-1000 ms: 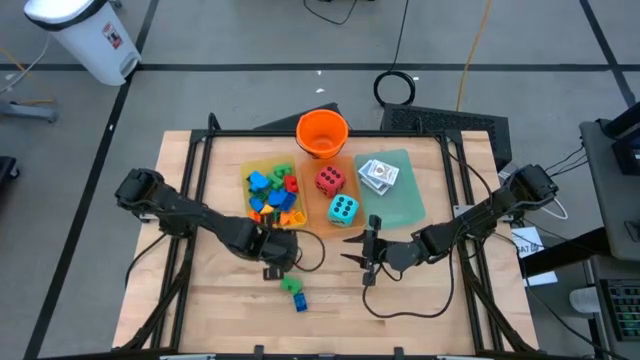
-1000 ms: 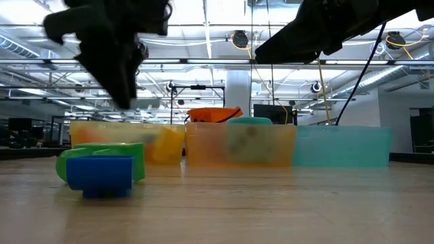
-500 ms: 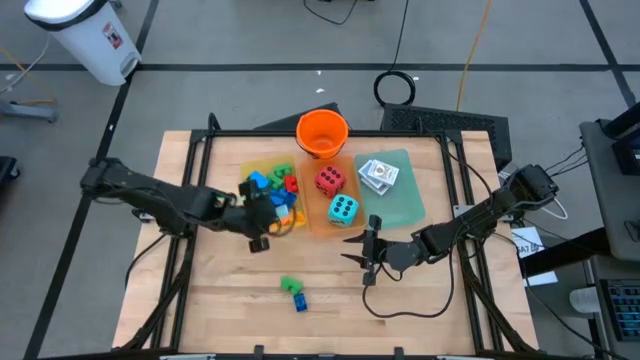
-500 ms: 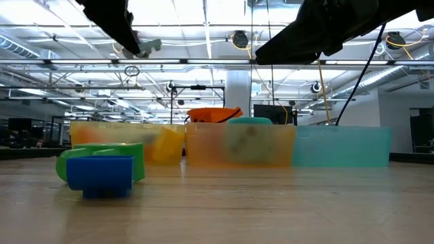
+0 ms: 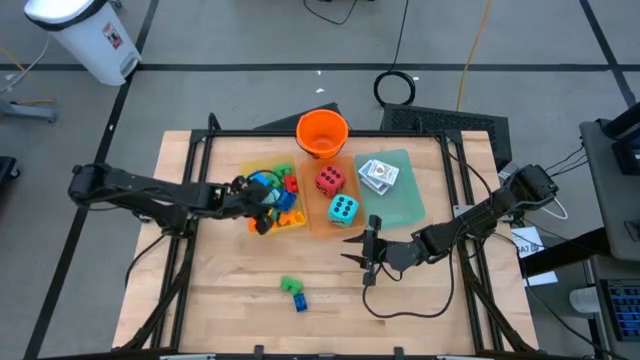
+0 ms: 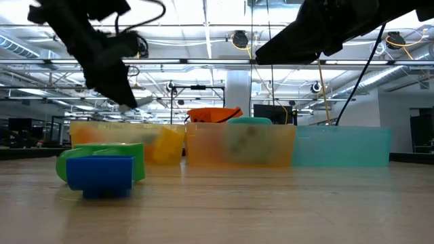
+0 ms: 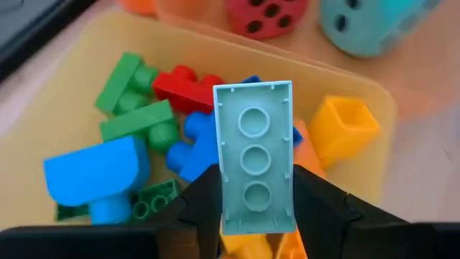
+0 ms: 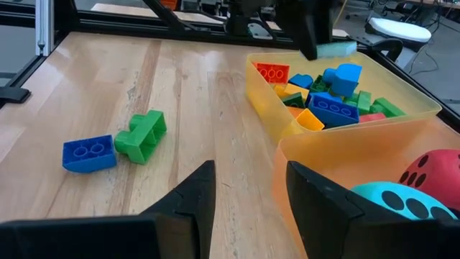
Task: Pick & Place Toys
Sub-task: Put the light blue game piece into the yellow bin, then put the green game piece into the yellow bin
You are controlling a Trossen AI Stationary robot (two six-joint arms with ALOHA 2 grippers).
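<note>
My left gripper [image 7: 255, 193] hangs over the yellow tray [image 5: 247, 170], shut on a pale mint brick [image 7: 254, 155]. The same brick [image 8: 336, 49] shows in the right wrist view. The tray holds several coloured bricks [image 5: 276, 192]. A green brick [image 5: 291, 286] and a blue brick [image 5: 300, 301] lie touching on the bare table near the front. A red die [image 5: 330, 180] and a teal die [image 5: 343, 210] sit in the orange tray. White card packs [image 5: 378, 174] lie on the green tray. My right gripper [image 5: 363, 258] stands open at the table's middle right, holding nothing. My left gripper pinches the mint brick by its two long sides [image 7: 224, 201], at the end nearest the wrist. The fingers slant down from the table's left and lie along the brick. The brick juts out past the fingertips, hollow underside toward the wrist camera, lifted clear above the tray's bricks.
An orange bucket [image 5: 322, 133] stands at the far edge behind the trays. The yellow, orange and green trays sit side by side across the table's far half. Bare wood [image 5: 230, 290] stretches across the near half around the two loose bricks.
My left gripper has gone from just beside the two loose bricks toward the far edge, to above the yellow tray, carrying the mint brick clear of the table. Its wrist has rolled on the way. My right arm has kept still.
</note>
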